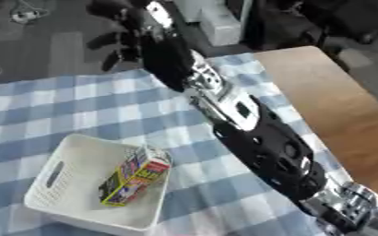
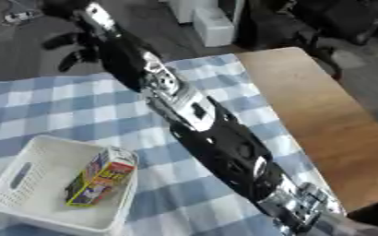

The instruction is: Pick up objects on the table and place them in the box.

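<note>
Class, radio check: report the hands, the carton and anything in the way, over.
Right hand open, stretched past the table's far edge, holding nothing. Left hand not in view. Carton lies tilted inside the white basket. Nothing else on the checked cloth.

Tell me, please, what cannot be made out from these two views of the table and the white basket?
- Right hand: blurred and dark against the floor in both views.
- Left hand: in neither view.
- Carton in the white basket: its print is too blurred to read.
- Tablecloth under the right arm: hidden by the arm.
</note>
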Robot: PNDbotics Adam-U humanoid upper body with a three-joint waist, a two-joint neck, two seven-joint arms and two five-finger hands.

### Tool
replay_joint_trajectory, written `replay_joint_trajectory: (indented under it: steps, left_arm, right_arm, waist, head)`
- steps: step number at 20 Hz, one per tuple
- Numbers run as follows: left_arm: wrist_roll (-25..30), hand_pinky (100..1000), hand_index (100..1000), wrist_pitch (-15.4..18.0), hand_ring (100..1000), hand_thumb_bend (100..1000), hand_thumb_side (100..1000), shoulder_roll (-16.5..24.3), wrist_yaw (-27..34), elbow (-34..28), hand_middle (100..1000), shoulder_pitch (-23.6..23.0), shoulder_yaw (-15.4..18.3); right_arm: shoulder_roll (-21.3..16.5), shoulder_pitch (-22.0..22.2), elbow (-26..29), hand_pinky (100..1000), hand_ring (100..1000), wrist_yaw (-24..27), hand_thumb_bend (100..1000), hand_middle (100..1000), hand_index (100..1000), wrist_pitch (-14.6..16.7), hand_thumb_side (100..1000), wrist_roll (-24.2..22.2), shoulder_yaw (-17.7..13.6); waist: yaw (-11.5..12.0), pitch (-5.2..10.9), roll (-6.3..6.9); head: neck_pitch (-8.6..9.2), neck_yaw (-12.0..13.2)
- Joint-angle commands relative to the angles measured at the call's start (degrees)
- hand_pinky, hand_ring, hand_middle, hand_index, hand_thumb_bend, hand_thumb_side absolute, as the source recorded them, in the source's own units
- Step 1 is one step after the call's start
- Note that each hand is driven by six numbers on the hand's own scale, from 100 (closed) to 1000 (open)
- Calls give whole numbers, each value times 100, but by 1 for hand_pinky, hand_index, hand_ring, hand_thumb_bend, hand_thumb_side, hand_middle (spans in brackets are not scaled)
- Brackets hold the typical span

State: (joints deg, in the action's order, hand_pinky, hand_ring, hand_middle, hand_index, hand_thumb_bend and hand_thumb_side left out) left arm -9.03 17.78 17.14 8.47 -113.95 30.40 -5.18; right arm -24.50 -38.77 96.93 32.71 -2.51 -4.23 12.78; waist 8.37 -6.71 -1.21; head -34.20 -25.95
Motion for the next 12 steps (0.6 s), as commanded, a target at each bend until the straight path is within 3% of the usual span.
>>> replay_joint_trajectory:
  steps: [1, 3, 4, 5, 6, 7, 10, 11, 12]
  left_arm:
    - [-46, 845, 912, -18, 668, 1000, 761, 117, -48, -65, 795, 27, 67]
    - [-65, 846, 913, -37, 668, 1000, 763, 139, -71, -65, 795, -1, 81]
    - [-73, 846, 913, -40, 668, 1000, 763, 142, -81, -65, 795, -6, 83]
    - [-93, 846, 913, -39, 667, 1000, 763, 153, -99, -65, 795, -20, 103]
    - [-120, 846, 913, -37, 666, 1000, 764, 164, -118, -65, 795, -35, 124]
    - [-148, 847, 913, -38, 666, 1000, 766, 178, -139, -65, 795, -60, 142]
    - [-229, 847, 912, -68, 664, 1000, 773, 230, -211, -65, 795, -154, 175]
    - [-257, 847, 912, -74, 664, 1000, 774, 253, -234, -65, 795, -195, 182]
    - [-287, 846, 910, -76, 664, 1000, 774, 273, -252, -65, 794, -229, 185]
  right_arm:
    - [-745, 235, 524, 646, 813, 952, 596, 1000, 1000, 580, 979, 1418, -496]
    - [-1112, 586, 823, 717, 825, 1218, 527, 1000, 1000, 1341, 965, 2829, -875]
    - [-1240, 754, 997, 707, 822, 1263, 528, 1000, 1000, 1654, 961, 3403, -942]
    - [-1331, 1007, 1178, 792, 843, 1208, 505, 1000, 1000, 1969, 988, 3916, -1112]
    - [-1373, 1256, 1396, 818, 850, 1154, 553, 1000, 1000, 2278, 1000, 4330, -1269]
    - [-1393, 1485, 1573, 835, 857, 1057, 490, 1000, 1000, 2508, 1000, 4667, -1415]
    - [-1329, 1838, 1743, 853, 876, 815, 466, 1000, 1000, 3063, 1000, 5172, -1660]
    - [-1290, 1872, 1755, 855, 879, 759, 578, 1000, 1000, 3260, 1000, 5177, -1696]
    - [-1256, 1896, 1761, 848, 878, 706, 949, 989, 1000, 3445, 1000, 5125, -1709]
  waist:
    - [-35, 118, 5]
    - [-64, 106, 15]
    - [-61, 100, 16]
    - [-93, 82, 31]
    - [-116, 67, 45]
    - [-147, 55, 63]
    - [-247, 31, 130]
    - [-290, 27, 158]
    - [-324, 23, 177]
  head:
    - [80, 219]
    - [117, 380]
    - [130, 411]
    - [170, 493]
    - [200, 547]
    - [219, 603]
    - [255, 760]
    - [260, 819]
    - [268, 858]
